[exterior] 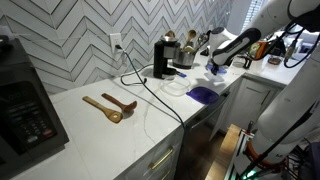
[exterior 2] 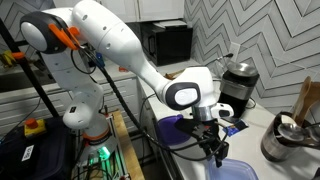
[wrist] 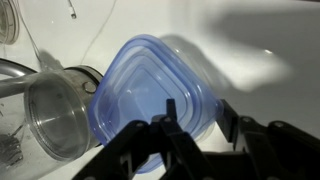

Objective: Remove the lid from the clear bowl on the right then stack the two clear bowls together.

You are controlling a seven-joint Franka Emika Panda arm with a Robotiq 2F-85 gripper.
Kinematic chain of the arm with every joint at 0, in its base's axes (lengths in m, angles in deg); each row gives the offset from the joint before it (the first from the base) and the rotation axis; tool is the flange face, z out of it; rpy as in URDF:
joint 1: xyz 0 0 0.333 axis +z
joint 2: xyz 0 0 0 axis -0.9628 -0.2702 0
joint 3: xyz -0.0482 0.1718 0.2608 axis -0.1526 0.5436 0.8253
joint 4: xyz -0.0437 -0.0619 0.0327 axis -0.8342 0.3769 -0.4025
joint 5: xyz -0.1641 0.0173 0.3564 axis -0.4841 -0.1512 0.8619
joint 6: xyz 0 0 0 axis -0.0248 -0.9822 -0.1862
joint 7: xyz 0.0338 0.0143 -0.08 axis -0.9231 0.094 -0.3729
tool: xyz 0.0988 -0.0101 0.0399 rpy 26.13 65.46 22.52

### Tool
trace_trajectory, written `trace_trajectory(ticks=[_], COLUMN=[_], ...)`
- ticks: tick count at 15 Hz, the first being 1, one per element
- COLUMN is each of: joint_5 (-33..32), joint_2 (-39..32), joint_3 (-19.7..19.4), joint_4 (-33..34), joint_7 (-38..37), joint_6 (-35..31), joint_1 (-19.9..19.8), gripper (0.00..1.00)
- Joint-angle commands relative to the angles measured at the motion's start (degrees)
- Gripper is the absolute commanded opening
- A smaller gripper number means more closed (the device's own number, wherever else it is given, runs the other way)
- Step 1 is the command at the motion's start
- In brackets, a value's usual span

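The light-blue lid [wrist: 150, 95] fills the middle of the wrist view, a flat rounded square on the white counter; I cannot tell if a bowl sits under it. It also shows at the bottom edge of an exterior view [exterior 2: 236, 172]. My gripper [wrist: 197, 118] is open, its two black fingers either side of the lid's near edge and just above it. It hangs over the lid in both exterior views [exterior 2: 213, 153] [exterior: 216, 63]. One clear bowl [wrist: 55, 120] lies left of the lid with its mouth facing the wrist camera. I cannot make out a second clear bowl.
A larger violet-blue flat piece [exterior: 203, 95] [exterior 2: 175, 128] lies near the counter's front edge. A black coffee maker [exterior: 162, 58] [exterior 2: 238, 85] stands at the wall with its cable trailing over the counter. Two wooden spoons [exterior: 110, 105] lie further along. A sink [exterior: 262, 68] is behind the arm.
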Motion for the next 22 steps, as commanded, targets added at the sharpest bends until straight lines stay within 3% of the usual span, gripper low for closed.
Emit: trace_trajectory(ticks=[1, 15, 22], joint_5=[-0.2, -1.8, -1.7], joint_2=[-0.4, 0.7, 0.9], joint_3=[-0.4, 0.0, -0.1], joint_4=[-0.5, -0.4, -0.2], joint_7=[0.3, -1.5, -1.5], joint_6=[-1.8, -0.8, -1.0], joint_1=[-0.6, -0.6, -0.6], gripper=[0.45, 0.36, 0.13])
